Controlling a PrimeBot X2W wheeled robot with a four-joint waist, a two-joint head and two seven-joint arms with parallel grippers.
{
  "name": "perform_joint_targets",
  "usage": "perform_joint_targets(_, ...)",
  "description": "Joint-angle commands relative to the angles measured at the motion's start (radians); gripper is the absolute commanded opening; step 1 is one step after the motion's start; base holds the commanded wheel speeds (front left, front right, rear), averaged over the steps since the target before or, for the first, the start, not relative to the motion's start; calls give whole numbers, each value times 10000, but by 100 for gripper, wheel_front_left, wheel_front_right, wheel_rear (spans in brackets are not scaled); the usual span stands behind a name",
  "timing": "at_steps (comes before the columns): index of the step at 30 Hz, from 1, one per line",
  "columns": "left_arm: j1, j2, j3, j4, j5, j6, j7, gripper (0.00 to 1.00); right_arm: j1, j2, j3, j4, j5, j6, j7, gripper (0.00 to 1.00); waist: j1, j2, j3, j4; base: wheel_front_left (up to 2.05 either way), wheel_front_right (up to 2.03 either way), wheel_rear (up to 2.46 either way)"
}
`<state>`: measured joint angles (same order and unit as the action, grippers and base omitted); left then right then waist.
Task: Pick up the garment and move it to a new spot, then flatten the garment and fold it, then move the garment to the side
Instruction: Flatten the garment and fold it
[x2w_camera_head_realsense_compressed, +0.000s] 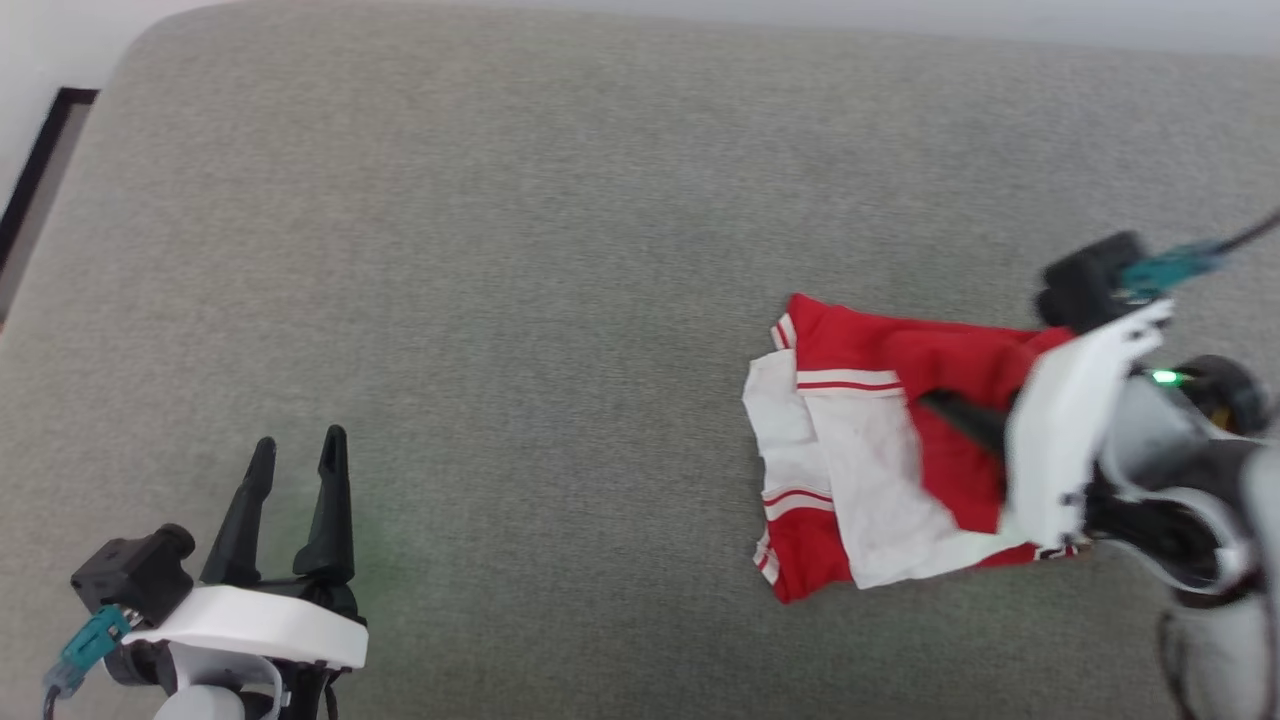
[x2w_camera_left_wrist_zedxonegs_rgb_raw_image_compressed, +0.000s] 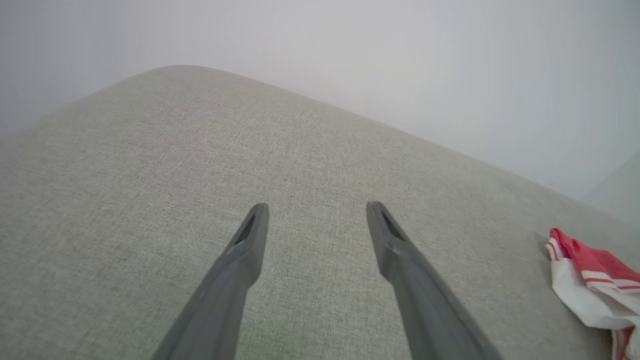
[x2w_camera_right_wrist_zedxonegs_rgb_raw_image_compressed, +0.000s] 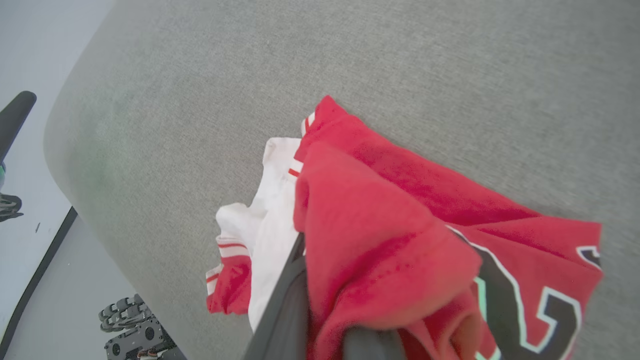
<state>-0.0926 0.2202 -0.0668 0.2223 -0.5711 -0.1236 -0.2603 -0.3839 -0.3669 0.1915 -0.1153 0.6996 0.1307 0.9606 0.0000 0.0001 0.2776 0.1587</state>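
Note:
The garment (x2w_camera_head_realsense_compressed: 870, 450), a red jersey T-shirt with white sleeves and striped trim, lies crumpled at the right of the grey padded surface (x2w_camera_head_realsense_compressed: 500, 250). My right gripper (x2w_camera_head_realsense_compressed: 945, 408) comes in from the right and is shut on a bunched red fold of it. In the right wrist view that red cloth (x2w_camera_right_wrist_zedxonegs_rgb_raw_image_compressed: 400, 225) drapes over a dark finger (x2w_camera_right_wrist_zedxonegs_rgb_raw_image_compressed: 285, 305), hiding the tips, and part of the black, white-outlined print shows. My left gripper (x2w_camera_head_realsense_compressed: 300, 440) rests open at the lower left, far from the shirt. The left wrist view shows its spread gripper (x2w_camera_left_wrist_zedxonegs_rgb_raw_image_compressed: 317, 207) and the garment's edge (x2w_camera_left_wrist_zedxonegs_rgb_raw_image_compressed: 590, 280).
The grey surface runs wide to the left and back of the garment. Its rounded left edge borders a dark-framed strip (x2w_camera_head_realsense_compressed: 40, 170) and pale floor. A white wall (x2w_camera_left_wrist_zedxonegs_rgb_raw_image_compressed: 400, 60) stands behind the far edge. Dark robot base parts (x2w_camera_right_wrist_zedxonegs_rgb_raw_image_compressed: 130, 325) sit below the near edge.

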Motion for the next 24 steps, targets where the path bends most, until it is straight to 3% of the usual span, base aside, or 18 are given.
perform_joint_targets(1, -125, -34, -8, 9, 8, -46, -62, 100, -165, 118, 282, 276, -97, 0, -98, 0, 0, -1, -24, 147, 0, 0, 0)
perform_joint_targets(2, -121, -60, -46, 38, -2, -55, -62, 100, -266, 152, 477, 534, -228, 0, -181, 0, 0, -1, -48, 216, 0, 0, 0)
perform_joint_targets(3, -117, -66, -44, 58, -9, -62, -62, 100, -385, 172, 652, 761, -339, 0, -271, 11, 0, -1, -66, 268, 0, 0, 0)
perform_joint_targets(4, -109, -85, -59, 69, -18, -67, -62, 100, -464, 210, 807, 922, -384, 0, -360, 35, 0, -1, -82, 330, 0, 0, 0)
perform_joint_targets(5, -91, -97, -58, 80, -38, -62, -62, 100, -532, 270, 948, 1056, -377, 0, -436, 98, 0, -1, -99, 370, 0, 0, 0)
perform_joint_targets(12, 264, -49, 111, 16, -110, -71, -62, 100, -433, 229, 909, 680, 369, 0, -87, 100, 0, -1, -318, 376, 0, 0, 0)
perform_joint_targets(18, 453, -2, 287, -97, -99, -74, -62, 100, -129, 43, 141, -298, 662, 0, 25, 100, 0, -1, -407, 101, 0, 0, 0)
perform_joint_targets(24, 427, 149, 517, -233, -33, -75, -63, 100, 248, -190, -981, -924, 243, 0, -463, 100, 0, -1, -387, -297, 0, 0, 0)
